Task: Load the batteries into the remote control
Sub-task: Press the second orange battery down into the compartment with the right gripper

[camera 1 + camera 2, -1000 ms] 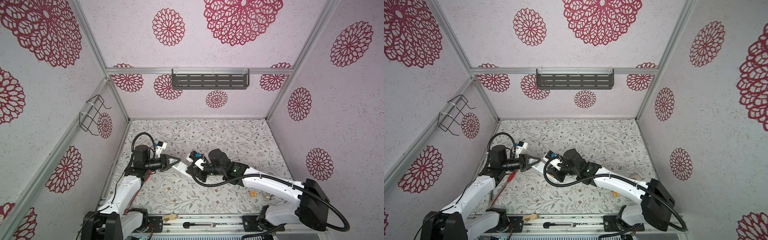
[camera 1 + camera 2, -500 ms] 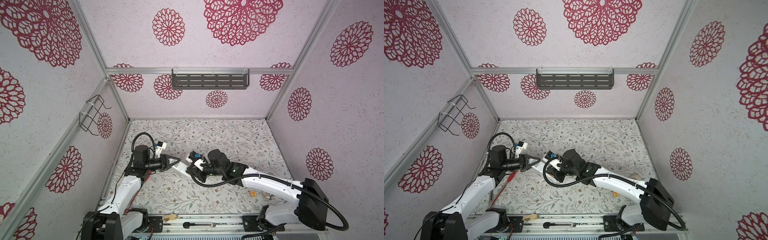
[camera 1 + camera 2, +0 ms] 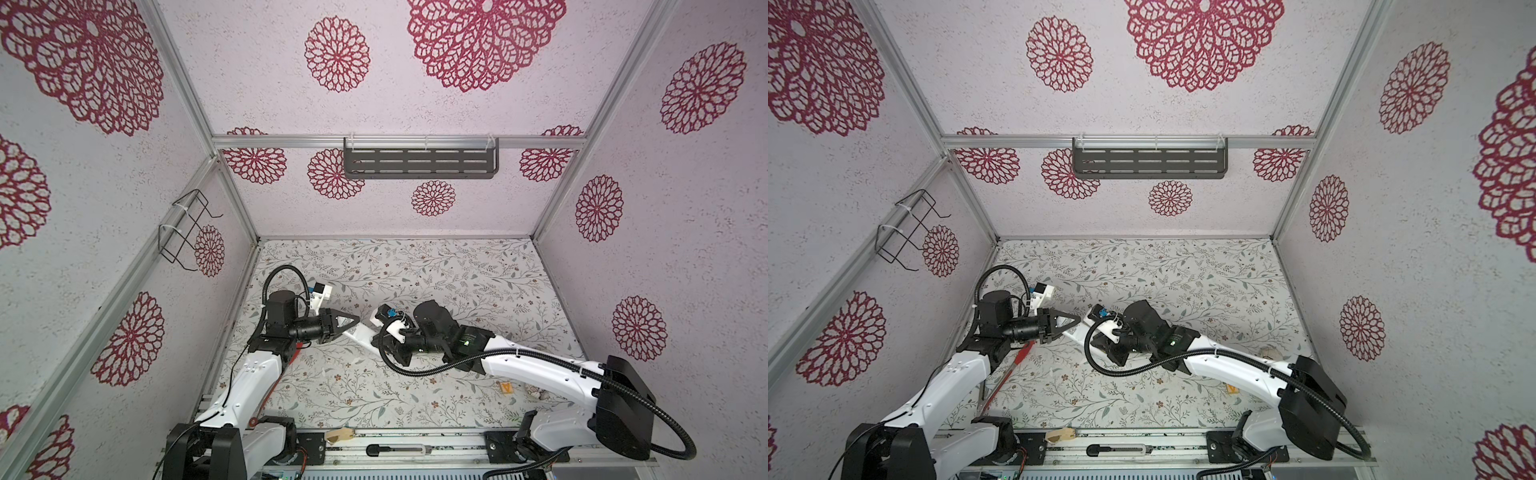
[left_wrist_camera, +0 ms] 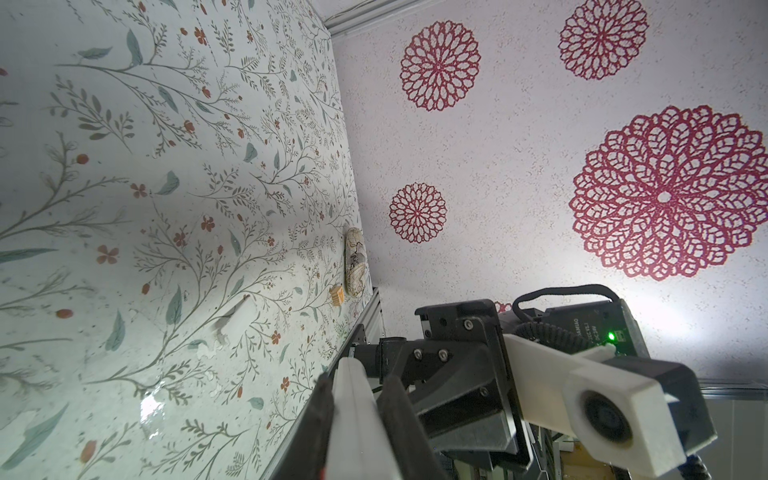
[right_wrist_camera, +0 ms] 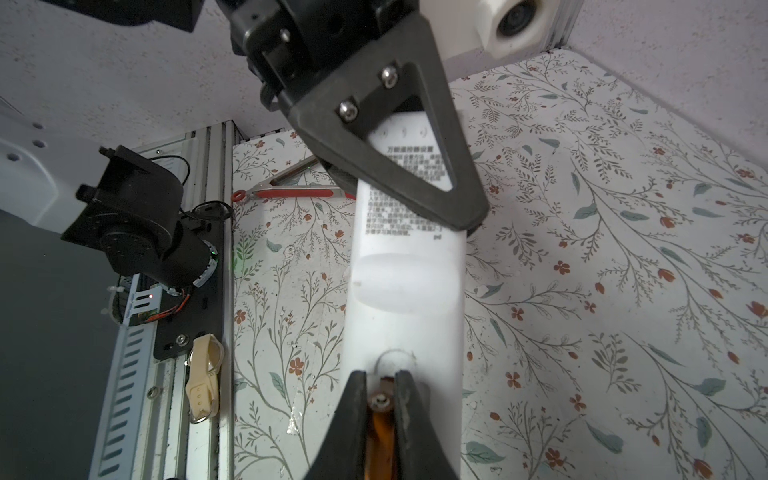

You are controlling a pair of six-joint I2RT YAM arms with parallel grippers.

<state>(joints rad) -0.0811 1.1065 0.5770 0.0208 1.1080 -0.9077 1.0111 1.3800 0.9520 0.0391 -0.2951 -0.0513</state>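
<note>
The remote control, a long white bar, is held off the table with its plain back showing. My left gripper is shut on one end of it, its fingers over the printed label. In both top views the remote spans the gap between the left gripper and the right gripper. My right gripper is shut on an orange battery. The battery's metal tip sits against the remote's back at a small round notch.
Red-handled tongs lie on the table near the left arm. An orange-yellow square tag and a patterned oval case lie near the right wall. A beige strap rests on the front rail.
The right gripper has edged slightly toward the remote with the battery in it. The left arm and the remote have stayed put.
</note>
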